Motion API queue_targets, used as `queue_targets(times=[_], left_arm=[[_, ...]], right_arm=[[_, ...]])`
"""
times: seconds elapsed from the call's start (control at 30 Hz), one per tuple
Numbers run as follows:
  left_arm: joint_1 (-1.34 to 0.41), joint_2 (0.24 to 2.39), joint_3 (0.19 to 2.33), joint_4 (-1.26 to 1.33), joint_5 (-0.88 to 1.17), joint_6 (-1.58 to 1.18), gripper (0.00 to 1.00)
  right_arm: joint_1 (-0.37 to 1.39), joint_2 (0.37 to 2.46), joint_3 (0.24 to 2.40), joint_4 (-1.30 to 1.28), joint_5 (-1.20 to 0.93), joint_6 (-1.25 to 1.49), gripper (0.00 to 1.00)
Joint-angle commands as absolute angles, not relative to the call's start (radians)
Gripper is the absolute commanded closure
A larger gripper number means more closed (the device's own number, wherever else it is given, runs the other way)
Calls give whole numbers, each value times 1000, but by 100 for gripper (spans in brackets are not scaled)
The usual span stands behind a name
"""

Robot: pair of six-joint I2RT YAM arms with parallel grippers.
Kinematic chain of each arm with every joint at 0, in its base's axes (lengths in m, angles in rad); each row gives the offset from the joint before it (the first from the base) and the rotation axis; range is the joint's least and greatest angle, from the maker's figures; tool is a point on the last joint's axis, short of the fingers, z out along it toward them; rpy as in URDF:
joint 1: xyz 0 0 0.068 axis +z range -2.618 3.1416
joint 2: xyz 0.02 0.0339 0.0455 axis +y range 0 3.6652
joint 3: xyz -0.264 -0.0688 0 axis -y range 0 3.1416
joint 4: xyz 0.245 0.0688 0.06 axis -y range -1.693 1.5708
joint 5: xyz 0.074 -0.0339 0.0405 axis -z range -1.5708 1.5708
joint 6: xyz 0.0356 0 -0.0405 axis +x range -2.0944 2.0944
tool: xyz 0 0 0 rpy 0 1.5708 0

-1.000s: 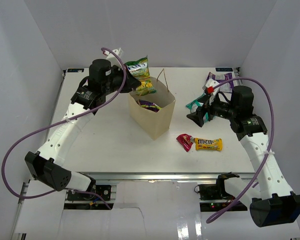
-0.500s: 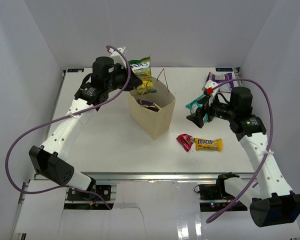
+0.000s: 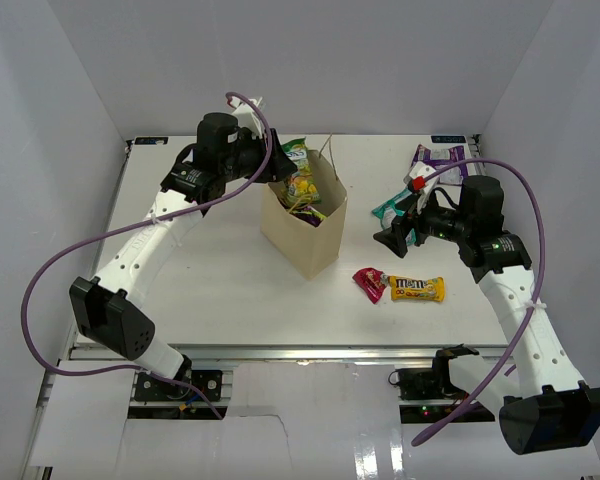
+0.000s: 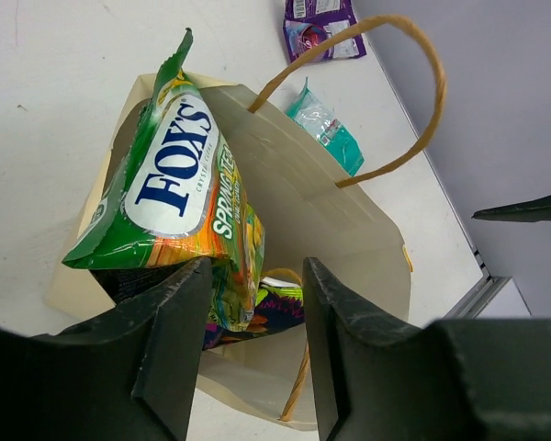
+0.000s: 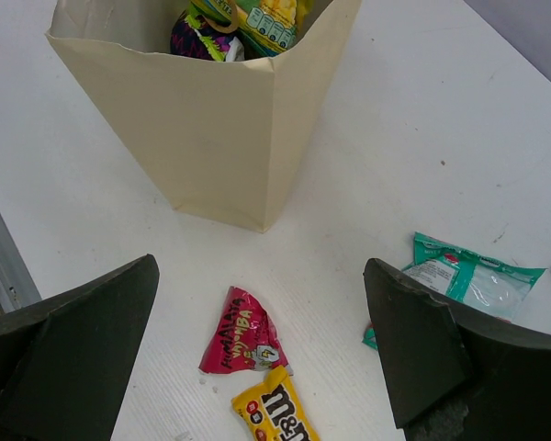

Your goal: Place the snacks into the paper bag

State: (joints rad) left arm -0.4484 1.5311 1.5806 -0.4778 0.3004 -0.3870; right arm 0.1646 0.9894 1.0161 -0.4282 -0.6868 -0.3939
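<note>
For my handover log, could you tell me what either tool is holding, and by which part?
Nothing is gripped: left tool stands open, green-yellow packet standing in the paper bag; right tool open, empty.

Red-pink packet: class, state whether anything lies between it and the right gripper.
Nothing visible does. The open right gripper hangs over bare table, and the red-pink packet lies uncovered there. The yellow M&M's packet lies beside it, not across the path.

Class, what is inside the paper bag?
A green-yellow Fox's packet pokes out of the bag, with a dark packet below it. The bag's bottom is covered, so anything deeper cannot be seen.
</note>
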Motion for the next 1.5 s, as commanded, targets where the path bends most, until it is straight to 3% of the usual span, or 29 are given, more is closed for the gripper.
queue_targets(times=[0.0,0.23,0.6,0.77,0.9,1.17,1.47], left_arm=[[-453,1499,1621,-451,313,-359,44],[-453,1445,1582,-442,321,-302,34],[-463,1367,1450,-439,595,-287,31],[-498,1376,1427,-478,485,-288,31],[-526,1423,1460,-528,217,-316,32],[-569,1531,1583,-621,-44,-348,36],[-591,1644,1661,-641,82,-341,33]], right_arm=[[163,977,1009,-419,-687,-402,2],[161,991,993,-419,-614,-403,2],[161,1003,991,-439,-641,-428,2],[161,1006,989,-439,-649,-425,2],[163,1005,985,-437,-655,-419,2],[161,997,976,-436,-657,-408,2],[160,997,963,-425,-663,-394,2]])
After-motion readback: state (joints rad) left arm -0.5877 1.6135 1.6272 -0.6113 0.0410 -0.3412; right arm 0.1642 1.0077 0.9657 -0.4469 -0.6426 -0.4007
